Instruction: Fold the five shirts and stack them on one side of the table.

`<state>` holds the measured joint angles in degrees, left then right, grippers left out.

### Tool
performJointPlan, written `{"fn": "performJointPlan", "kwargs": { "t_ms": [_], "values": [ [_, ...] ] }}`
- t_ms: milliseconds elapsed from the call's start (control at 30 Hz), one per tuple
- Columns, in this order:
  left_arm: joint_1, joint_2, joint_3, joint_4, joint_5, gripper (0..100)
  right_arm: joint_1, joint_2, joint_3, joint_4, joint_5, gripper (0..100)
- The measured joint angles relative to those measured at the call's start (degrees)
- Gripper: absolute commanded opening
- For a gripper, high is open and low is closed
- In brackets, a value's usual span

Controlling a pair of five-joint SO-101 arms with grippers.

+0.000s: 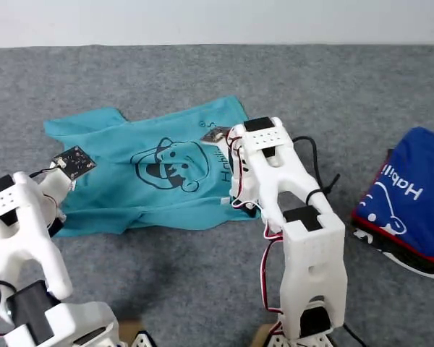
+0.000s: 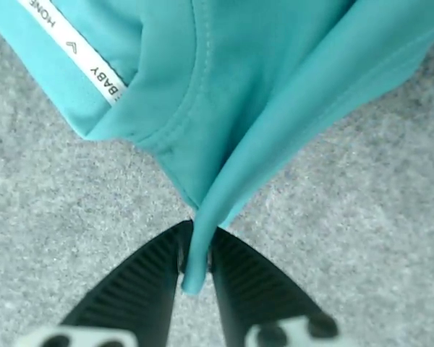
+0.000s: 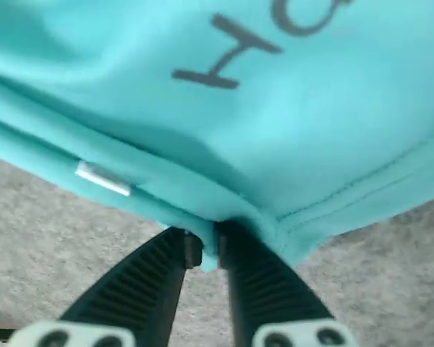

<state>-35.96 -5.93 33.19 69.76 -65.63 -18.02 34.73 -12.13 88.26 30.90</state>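
The teal cotton shirt (image 1: 141, 199) lies spread out in the middle of the grey felt table cover (image 1: 166, 275), a little towards the left side in the high view. It has a dark cartoon print (image 1: 170, 165) on the chest with some dark letters beside it. The cloth is mostly flat with soft wrinkles, and one short sleeve points to the far left.

The left gripper (image 2: 195, 249) is at the left edge of the shirt. Its two black ribbed fingers (image 2: 148, 271) are pressed together on a narrow fold of the teal cloth, which rises from the jaws as a tight ridge. Near this fold there is a curved stitched seam and a white woven label (image 2: 76, 50).

The right gripper (image 3: 204, 249) is at the right side of the shirt, near the letters. It pinches the stitched hem between its black fingers (image 3: 148, 278), and a small white tag (image 3: 103, 179) sits on the edge close by.

Well apart, at the right edge of the table, rests a pile of folded shirts (image 1: 412, 195) with a dark blue one on top.
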Motion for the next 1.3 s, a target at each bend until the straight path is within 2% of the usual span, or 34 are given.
{"fn": "performJointPlan", "kwargs": {
  "t_ms": [167, 267, 367, 500, 733, 967, 1100, 1300],
  "values": [
    [0.0, 0.0, 0.0, 0.0, 0.0, 0, -0.09, 0.0, -0.18, 0.88, 0.18, 1.1],
    [0.0, 0.0, -1.67, 0.18, 0.18, 0, -0.18, 0.09, -3.52, 5.19, 0.35, 1.1],
    [0.0, 0.0, -7.12, 3.6, 2.55, 0, -0.18, 0.09, -10.55, 10.99, 1.85, 1.1],
    [0.35, 0.0, -19.6, 11.08, 5.98, 0, 0.7, -5.01, -18.11, 12.22, 3.87, 1.1],
    [4.57, 0.0, -45.63, 19.6, 13.98, 0, 1.93, -23.03, -19.87, 12.22, 11.08, 1.1],
    [9.14, 0.0, -70.33, 20.4, 22.95, 0, 7.38, -40.44, -19.87, 11.78, 16.26, 1.2],
    [9.58, 0.0, -83.25, 20.4, 27.52, 0, 10.81, -50.02, -19.87, 9.67, 18.9, 1.2],
    [9.58, -0.09, -99.87, 24.26, 29.27, 0, 15.82, -62.95, -19.96, 8.62, 22.95, 1.2]
  ]
}}
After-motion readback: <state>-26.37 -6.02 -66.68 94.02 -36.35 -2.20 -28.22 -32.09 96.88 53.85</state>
